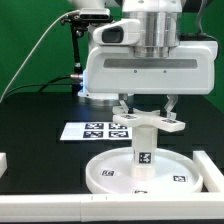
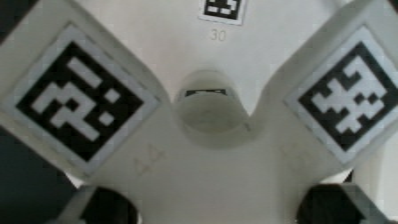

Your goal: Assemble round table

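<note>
Nearest the exterior camera, a white bar (image 1: 40,211) runs along the front edge of the black table (image 1: 30,120), with a short white block (image 1: 3,162) at the exterior view's left edge and another white block (image 1: 210,167) at the right. Just behind the bar lies the large rimmed round disc (image 1: 105,178), flat on the table, small tags showing on its inner face. From the middle of the disc rises the short thick cylinder leg (image 1: 143,150), upright, with a black-and-white tag on its side and its lower end resting in the disc. On top of the leg sits the small cross-shaped foot (image 1: 148,122), its arms reaching out to both sides and level. The gripper (image 1: 146,108) hangs straight down over the foot, and its two fingers (image 1: 123,106) come down on either side of the foot's centre, spread roughly half of their reach; they stand right at the foot's arms and clamp the foot. The wrist view looks down along the fingers onto the foot (image 2: 205,120): two tagged white arms spread apart in a V with a rounded hub between them, and the dark fingertips (image 2: 107,208) show at the frame's edge, apart from each other. Behind the disc, the marker board (image 1: 88,130) lies flat on the table, and beyond it the arm's white base stands before a green backdrop.
</note>
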`<state>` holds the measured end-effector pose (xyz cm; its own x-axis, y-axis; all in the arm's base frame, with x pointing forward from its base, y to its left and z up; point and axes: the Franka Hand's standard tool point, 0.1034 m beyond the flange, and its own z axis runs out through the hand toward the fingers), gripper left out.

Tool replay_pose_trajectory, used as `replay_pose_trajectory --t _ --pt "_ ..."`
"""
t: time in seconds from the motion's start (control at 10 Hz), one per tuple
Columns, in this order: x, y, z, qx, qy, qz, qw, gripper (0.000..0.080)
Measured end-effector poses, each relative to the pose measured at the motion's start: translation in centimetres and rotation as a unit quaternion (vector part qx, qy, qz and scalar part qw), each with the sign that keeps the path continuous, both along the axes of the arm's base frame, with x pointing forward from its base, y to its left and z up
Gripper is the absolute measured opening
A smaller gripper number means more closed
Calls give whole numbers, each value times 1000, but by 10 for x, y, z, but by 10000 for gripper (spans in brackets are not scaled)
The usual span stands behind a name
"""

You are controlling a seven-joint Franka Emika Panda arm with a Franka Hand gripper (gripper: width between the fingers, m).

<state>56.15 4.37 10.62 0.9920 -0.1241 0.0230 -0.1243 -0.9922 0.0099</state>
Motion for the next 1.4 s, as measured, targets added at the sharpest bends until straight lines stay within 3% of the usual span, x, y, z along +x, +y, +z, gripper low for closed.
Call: replay_pose_trajectory --t 0.3,0.4,0.6,0.8,0.9,1.0,1.1,1.4 --pt "1 0 -1 6 -6 -163 987 445" --pt "1 0 -1 16 -12 -237 971 445" --pt "1 -2 -2 48 -25 -394 918 445" --pt "1 -2 -3 63 -26 -429 901 445" --pt "1 -2 -3 63 -26 -425 903 445" --pt "1 -2 -3 63 -26 -423 904 585" --pt "-1 0 0 62 -21 -402 914 629" --pt "0 3 26 71 -22 -343 936 649"
